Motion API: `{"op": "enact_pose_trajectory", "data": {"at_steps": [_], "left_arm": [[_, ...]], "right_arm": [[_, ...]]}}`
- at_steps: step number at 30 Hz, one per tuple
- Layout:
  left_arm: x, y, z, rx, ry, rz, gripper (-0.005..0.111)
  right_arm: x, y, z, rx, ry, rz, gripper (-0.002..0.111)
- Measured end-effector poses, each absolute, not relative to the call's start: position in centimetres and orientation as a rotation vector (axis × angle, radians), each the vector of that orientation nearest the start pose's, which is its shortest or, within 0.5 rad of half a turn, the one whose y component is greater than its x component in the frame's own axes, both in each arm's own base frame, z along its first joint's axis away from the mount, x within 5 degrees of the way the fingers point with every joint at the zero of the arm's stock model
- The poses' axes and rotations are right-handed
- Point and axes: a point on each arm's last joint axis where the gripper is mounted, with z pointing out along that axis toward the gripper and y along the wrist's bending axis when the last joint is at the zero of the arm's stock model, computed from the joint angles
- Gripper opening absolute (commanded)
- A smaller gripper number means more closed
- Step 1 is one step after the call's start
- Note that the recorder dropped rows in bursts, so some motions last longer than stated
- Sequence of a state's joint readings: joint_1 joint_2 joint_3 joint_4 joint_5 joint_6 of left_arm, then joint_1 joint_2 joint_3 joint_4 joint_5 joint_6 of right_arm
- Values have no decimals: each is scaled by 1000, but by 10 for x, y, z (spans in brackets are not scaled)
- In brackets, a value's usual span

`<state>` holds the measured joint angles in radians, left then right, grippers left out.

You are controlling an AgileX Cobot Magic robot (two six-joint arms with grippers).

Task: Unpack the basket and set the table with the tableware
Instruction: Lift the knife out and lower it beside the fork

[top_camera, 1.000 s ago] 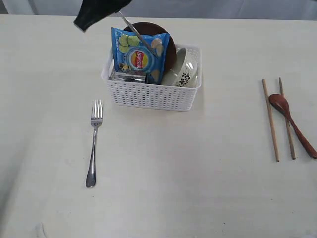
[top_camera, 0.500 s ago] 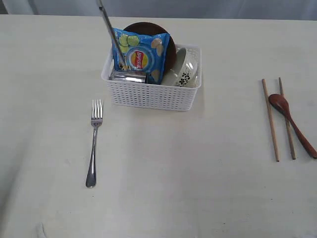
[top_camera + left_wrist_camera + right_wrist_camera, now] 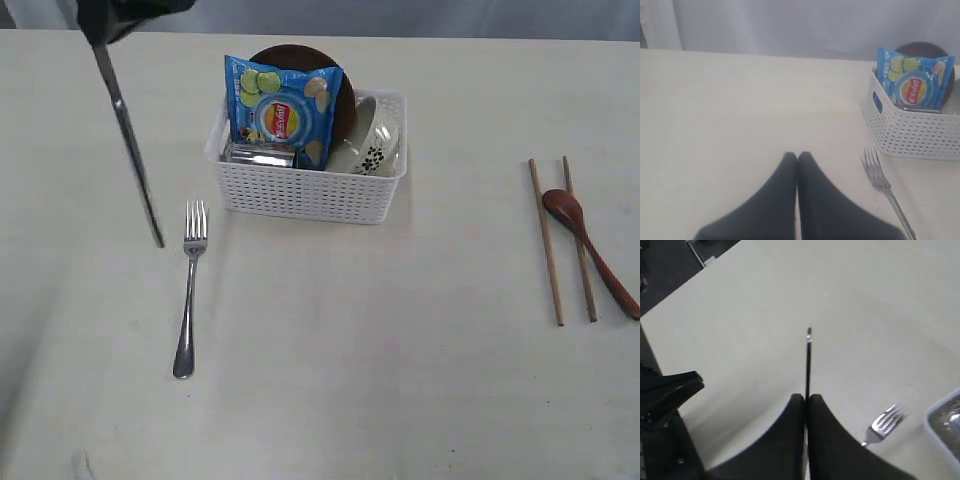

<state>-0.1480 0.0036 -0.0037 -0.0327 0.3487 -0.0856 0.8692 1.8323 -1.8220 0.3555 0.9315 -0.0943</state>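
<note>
the right pincer is clamped on a slim steel rod, which hangs tilted, tip down, over the cream-beige bench, just beside the steel fork lying flat there. the white perforated plastic basket stands near the fork's tines. the left pincer is closed on nothing.

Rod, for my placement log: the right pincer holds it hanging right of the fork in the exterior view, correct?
No: the rod hangs left of the fork, not right, as the exterior view shows. The right pincer does hold it.
</note>
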Motion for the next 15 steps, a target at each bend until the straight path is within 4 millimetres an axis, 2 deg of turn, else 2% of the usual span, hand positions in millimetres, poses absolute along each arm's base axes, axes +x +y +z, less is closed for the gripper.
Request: {"op": "enact_pose_trajectory", "data": {"at_steps": [7, 15], "left_arm": [[53, -9, 183, 37, 1836, -196, 0], [53, -9, 183, 37, 1836, -196, 0]], "right_arm": [[270, 352, 317, -972, 2464, 999, -1], [292, 364, 259, -676, 2733, 993, -1]]}}
